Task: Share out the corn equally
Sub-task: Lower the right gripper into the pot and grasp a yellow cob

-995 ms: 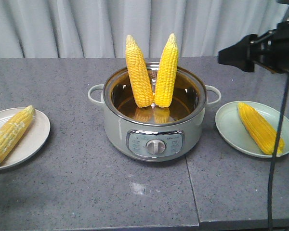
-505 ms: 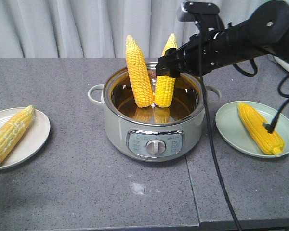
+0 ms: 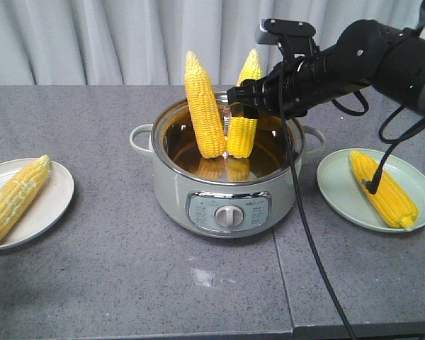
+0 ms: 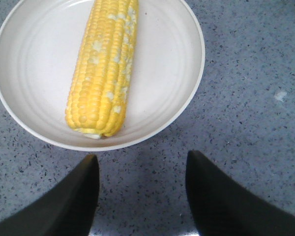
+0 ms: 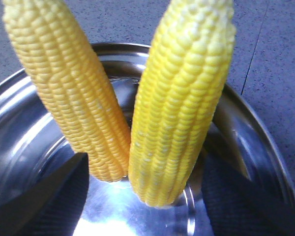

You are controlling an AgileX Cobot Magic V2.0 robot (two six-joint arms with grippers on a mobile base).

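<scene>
The right gripper (image 5: 145,162) hung at the mouth of the pot (image 3: 227,191) with its fingers spread wide and nothing clasped. The first cob (image 5: 182,98) stood on end, tip up, directly between the two fingers. Its blunt base rested on the steel floor of the pot, just below the fingertips. Whether either finger touched its kernels could not be told. In the front view the gripper sat at about mid-height of this cob.

The second cob (image 5: 69,88) stood upright just beside the first, ahead of one finger rather than between the pair. The two cobs met at their lower ends and spread apart toward their tips. The third cob (image 3: 382,188) lay flat on a pale green plate (image 3: 340,191), well apart from the right gripper, out beyond the pot's side handle.

The left gripper (image 4: 141,157) hovered low over the grey counter (image 4: 246,73), its fingers wide apart and empty. Just ahead of its fingertips the fourth cob (image 4: 105,69), paler and speckled, lay on a white plate (image 4: 187,98). The cob's blunt end was the end nearest the gripper. The plate's near rim lay close in front of the fingers, not between them.
</scene>
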